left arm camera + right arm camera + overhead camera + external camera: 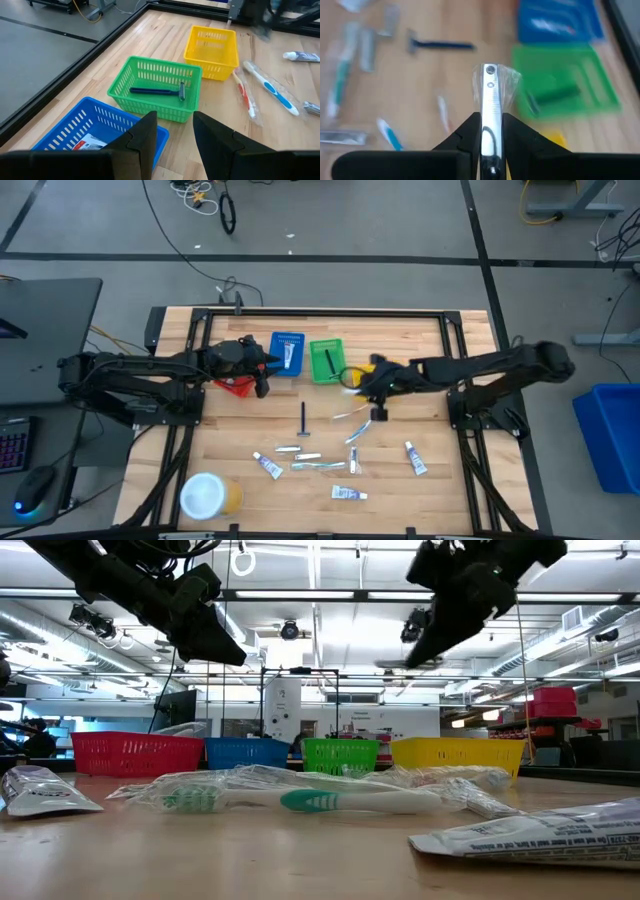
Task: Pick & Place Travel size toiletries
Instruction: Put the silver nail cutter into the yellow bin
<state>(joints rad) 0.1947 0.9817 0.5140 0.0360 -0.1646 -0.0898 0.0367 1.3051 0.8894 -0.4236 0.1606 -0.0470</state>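
Closest to the low camera, a toothbrush (330,801) in clear wrap and some tubes (540,833) lie flat on the table (440,480). They wait there because no hand has come for them yet. A big yellow jar (208,496) stands at the near edge.

In the middle, the right hand (378,412) is up in the air. Its fingers are pinched narrow on a shiny nail clipper (490,100) in clear wrap, so it can be carried to a basket. A blue razor (303,418) lies near it on the table.

Farther back, the left hand (262,375) hangs with its fingers partly apart, holding nothing. It waits by the blue basket (288,352). The green basket (155,90) already holds a razor (159,91). The yellow basket (211,50) looks empty.
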